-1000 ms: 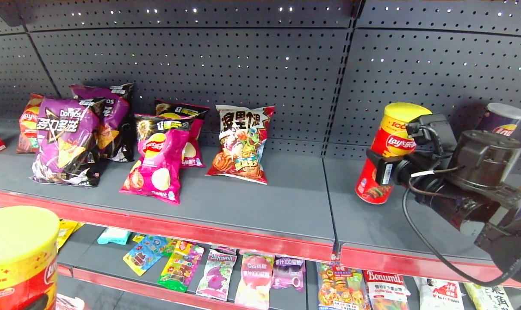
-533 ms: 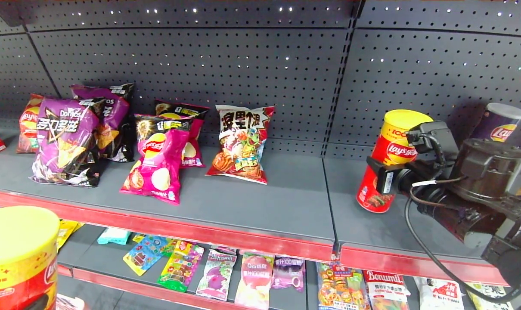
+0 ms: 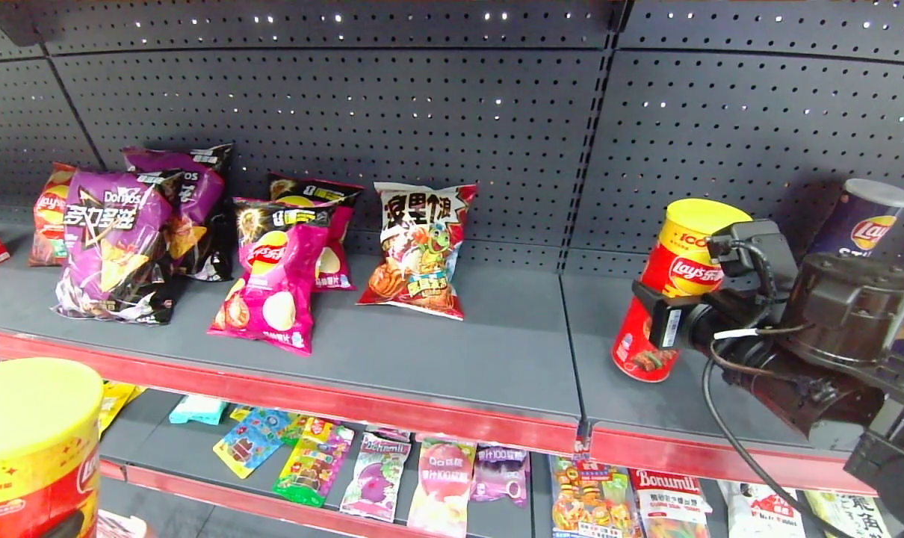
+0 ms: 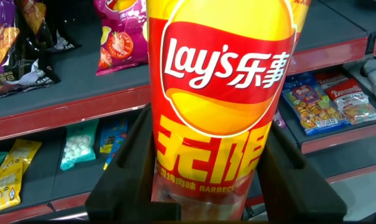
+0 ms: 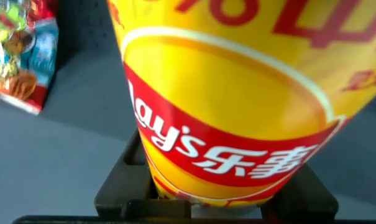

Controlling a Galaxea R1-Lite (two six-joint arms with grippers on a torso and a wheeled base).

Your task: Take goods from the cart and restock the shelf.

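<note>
Gripping a red-and-yellow chip can around its lower half, the right claw is holding the tube tilted over the right section of the shelf. The can's base is sitting low at the shelf board, near the red front edge, though whether it is touching cannot be told. Seen from the wrist, the claw's dark fingers are pressing against both sides of the can. A purple can is leaning at the back of the shelf, beyond the arm. The left claw is clamping a second chip can of the same kind, upright between its fingers, below and in front of the shelf's left end. Chip bags are standing along the shelf's left section.
</note>
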